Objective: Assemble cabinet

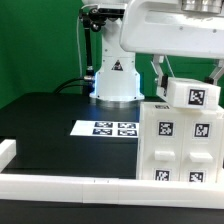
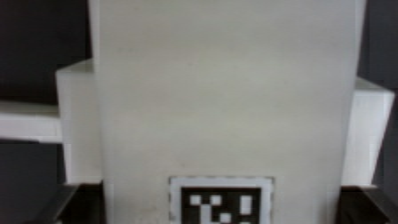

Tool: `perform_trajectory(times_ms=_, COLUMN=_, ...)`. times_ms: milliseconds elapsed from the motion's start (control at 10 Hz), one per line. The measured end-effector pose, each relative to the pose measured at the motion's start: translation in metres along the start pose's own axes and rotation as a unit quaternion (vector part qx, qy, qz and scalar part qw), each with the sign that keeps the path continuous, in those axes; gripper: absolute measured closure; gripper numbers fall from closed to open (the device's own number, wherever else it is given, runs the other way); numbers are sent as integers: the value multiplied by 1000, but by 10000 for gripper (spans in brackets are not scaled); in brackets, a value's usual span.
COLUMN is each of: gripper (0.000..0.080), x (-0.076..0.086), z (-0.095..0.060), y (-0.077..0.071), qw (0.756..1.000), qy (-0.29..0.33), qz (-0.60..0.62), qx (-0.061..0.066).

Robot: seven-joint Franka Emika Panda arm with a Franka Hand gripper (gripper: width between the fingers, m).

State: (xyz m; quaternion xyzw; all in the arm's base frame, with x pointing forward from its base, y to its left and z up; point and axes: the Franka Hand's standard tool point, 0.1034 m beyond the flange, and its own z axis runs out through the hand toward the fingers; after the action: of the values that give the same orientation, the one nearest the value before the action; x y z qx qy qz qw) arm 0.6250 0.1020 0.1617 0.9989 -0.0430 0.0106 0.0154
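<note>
The cabinet, a large white boxy body with four black-and-white tags on its front, stands at the exterior view's right. My gripper hangs right above it, its fingers on either side of a white tagged part that sits tilted at the cabinet's top. In the wrist view this part fills the middle, with its tag low in the picture. The dark fingertips press at its two sides. A wider white body shows behind it. I cannot tell whether the part touches the cabinet.
The marker board lies flat on the black table in front of the robot base. A long low white rail runs along the front edge, with a short arm at the exterior view's left.
</note>
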Motion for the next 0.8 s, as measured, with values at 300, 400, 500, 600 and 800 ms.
perform_trajectory(times_ms=300, gripper=246, x=-1, z=0, y=0, qw=982, qy=14, qz=188, qx=21)
perform_trajectory(times_ms=400, gripper=246, x=-1, z=0, y=-1, qw=977, qy=13, qz=213, qx=23)
perform_trajectory(times_ms=500, gripper=246, x=-1, z=0, y=-1, qw=969, qy=12, qz=247, qx=24)
perform_trajectory(times_ms=600, gripper=246, x=-1, z=0, y=-1, qw=959, qy=11, qz=283, qx=25)
perform_trajectory(times_ms=800, gripper=246, x=-1, z=0, y=0, qw=946, qy=9, qz=322, qx=26)
